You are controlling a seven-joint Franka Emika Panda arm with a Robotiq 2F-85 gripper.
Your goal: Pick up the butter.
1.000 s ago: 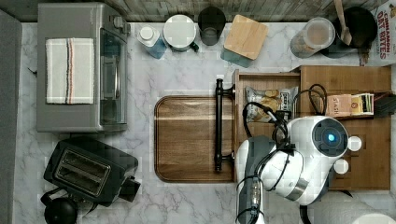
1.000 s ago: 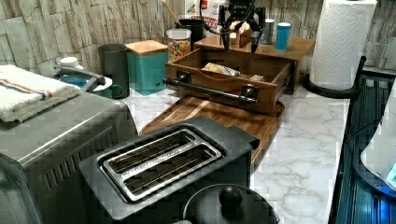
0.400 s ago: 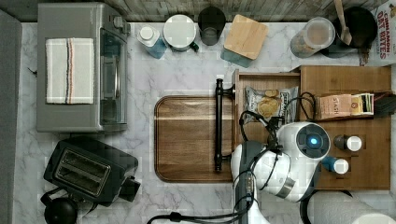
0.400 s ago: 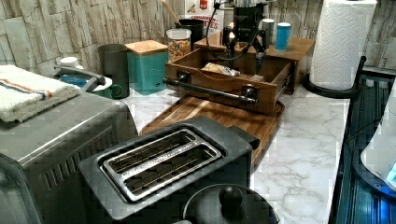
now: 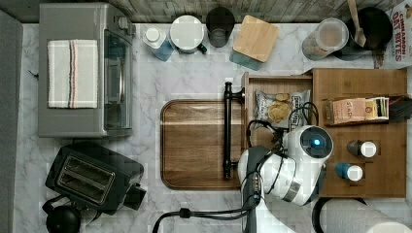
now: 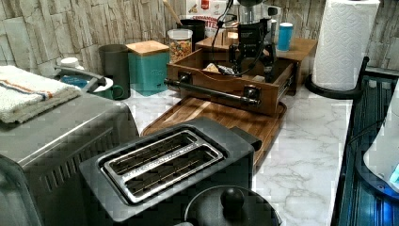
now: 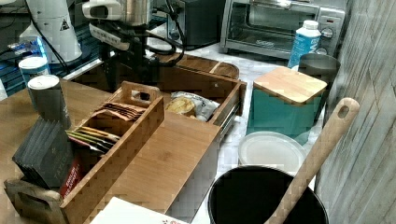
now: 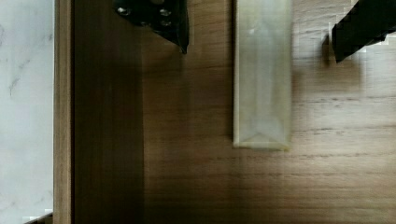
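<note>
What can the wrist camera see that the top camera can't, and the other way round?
The wrist view looks straight down on the butter, a pale stick lying on the drawer's wooden floor, with an open gripper whose two dark fingers stand apart on either side of it, not touching. In the top view the robot arm covers that spot; instead you see the chip bag in the same drawer, the tea box, the toaster and the oven. Both views share the wooden drawer and the marble counter.

Waxy cream-wrapped butter (image 8: 262, 79), matt wooden drawer (image 8: 196, 177)
</note>
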